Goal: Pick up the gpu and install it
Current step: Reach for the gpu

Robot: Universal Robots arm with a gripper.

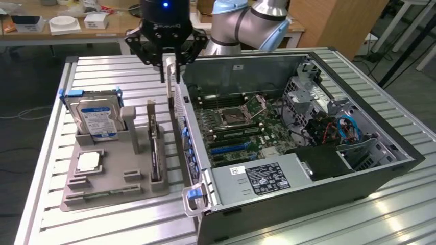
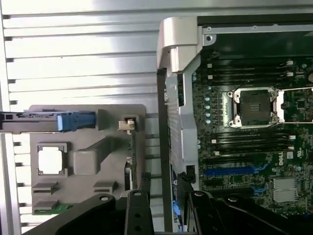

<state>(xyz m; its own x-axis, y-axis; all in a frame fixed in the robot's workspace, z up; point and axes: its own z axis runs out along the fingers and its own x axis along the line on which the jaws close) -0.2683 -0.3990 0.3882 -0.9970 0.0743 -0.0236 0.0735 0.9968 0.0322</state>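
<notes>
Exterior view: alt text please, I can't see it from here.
The gripper hangs over the edge of the open computer case, next to the grey tray. The gpu stands on edge in the tray, near a hard drive.

The arm holds its gripper (image 1: 171, 77) pointing straight down, jaws standing slightly apart

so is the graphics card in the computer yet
No, the graphics card stands on edge in the grey holder beside the computer case.
</notes>
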